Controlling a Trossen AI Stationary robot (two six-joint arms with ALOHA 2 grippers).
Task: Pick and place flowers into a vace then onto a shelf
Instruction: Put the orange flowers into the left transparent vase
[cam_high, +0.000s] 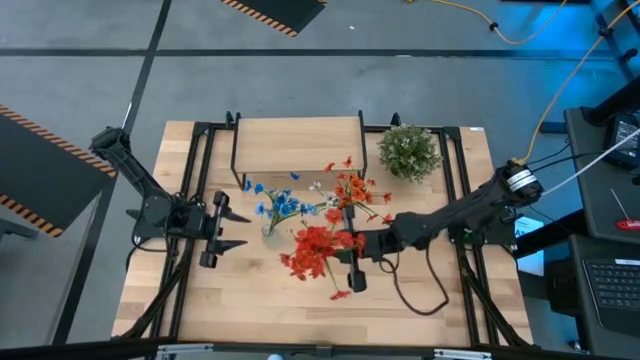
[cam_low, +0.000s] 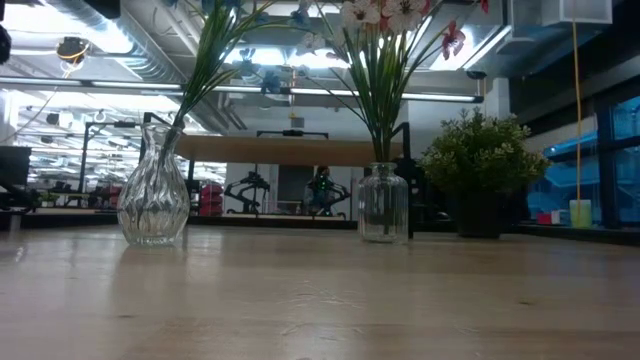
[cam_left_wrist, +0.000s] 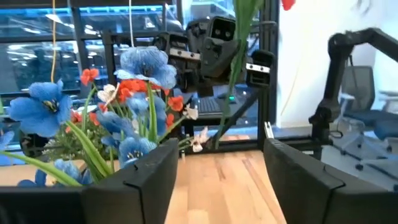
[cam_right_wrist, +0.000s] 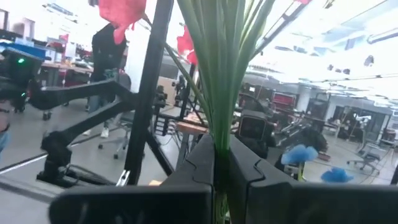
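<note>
A wavy glass vase (cam_low: 152, 200) holds the blue flowers (cam_high: 280, 205). A straight glass vase (cam_low: 383, 203) holds the orange-red and white flowers (cam_high: 350, 188). Both vases stand on the tabletop in front of the shelf (cam_high: 300, 140). My left gripper (cam_high: 232, 230) is open just left of the blue flowers (cam_left_wrist: 46, 109) and touches nothing. My right gripper (cam_high: 345, 255) is shut on the red flower sprig (cam_high: 315, 250), right of the blue flowers' vase. The low view shows neither gripper. My right gripper pinches the red sprig's bundle of green stems (cam_right_wrist: 221, 140) between its two fingers, coming roughly level from the table's right side. The fingers lie across the stems. The stems rise upright out of the hold to the red blooms (cam_right_wrist: 121, 9); their lower end hangs below the fingers.
A round bushy green plant (cam_high: 408, 150) stands at the far right, beside the shelf. Black frame rails (cam_high: 195, 170) run along both sides of the table. Bare wood (cam_high: 260, 300) lies toward the near edge.
</note>
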